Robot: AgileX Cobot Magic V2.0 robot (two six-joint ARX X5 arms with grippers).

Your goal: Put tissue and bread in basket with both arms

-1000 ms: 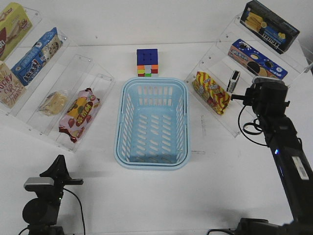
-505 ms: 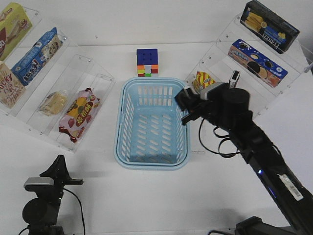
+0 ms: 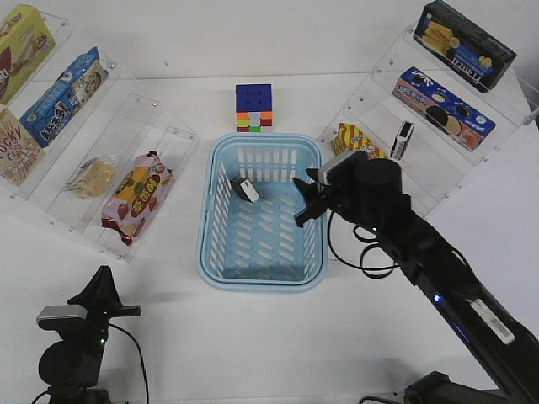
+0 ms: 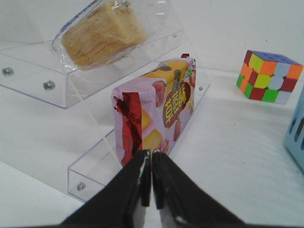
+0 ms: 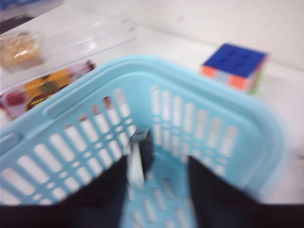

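Observation:
The light-blue basket (image 3: pixel 259 268) stands mid-table. The tissue (image 3: pixel 245 189), a small black packet with whitish edges, is inside it near the far left wall; it also shows blurred in the right wrist view (image 5: pixel 140 153). My right gripper (image 3: pixel 305 203) is over the basket's right side, open and empty (image 5: pixel 159 178). The bread (image 3: pixel 93 175) lies on the left shelf and shows in the left wrist view (image 4: pixel 102 35). My left gripper (image 3: pixel 103 279) is shut and empty at the front left (image 4: pixel 147 159), pointing at the shelf.
A red-pink snack bag (image 3: pixel 136 195) lies on the shelf below the bread, right in front of the left gripper (image 4: pixel 156 109). A puzzle cube (image 3: pixel 253 107) stands behind the basket. A second black-and-white packet (image 3: pixel 402 139) stands on the right shelf with boxed snacks.
My right arm swung from the right shelf to over the basket with the tissue, then opened; the tissue is now inside the basket. The left arm has hardly moved.

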